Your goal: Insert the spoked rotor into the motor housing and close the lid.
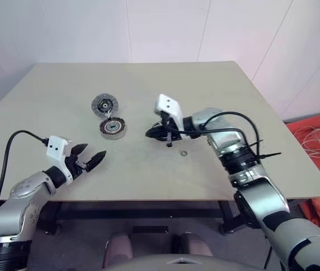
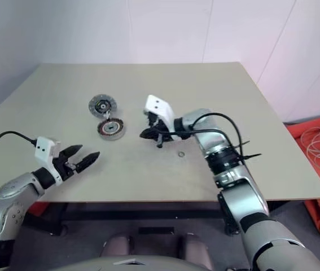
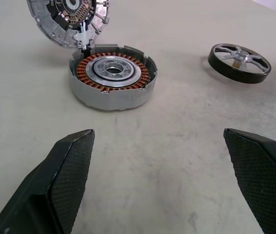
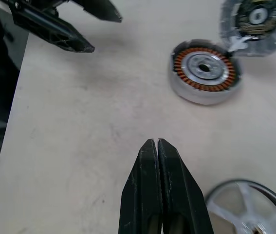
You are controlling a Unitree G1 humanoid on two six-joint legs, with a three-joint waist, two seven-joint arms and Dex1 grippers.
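Note:
The motor housing (image 3: 112,75), a round case with copper windings around a silver centre, sits open on the table. The lid (image 3: 69,19) rests just beyond it, touching its rim, inner side showing. The spoked rotor (image 3: 240,61), silver with a dark rim, is to the housing's right, beside my right gripper (image 1: 149,134). In the right wrist view the right gripper's fingers (image 4: 162,185) are pressed together with nothing between them, and the rotor (image 4: 247,204) is off to one side. My left gripper (image 1: 89,158) stands open near the table's front left, pointing toward the housing (image 1: 113,127).
A tiny ring (image 1: 183,153) lies on the tan table (image 1: 205,84) in front of the right gripper. The table's front edge runs under my left forearm. Coiled white cables (image 1: 318,135) lie on orange material off the table's right side.

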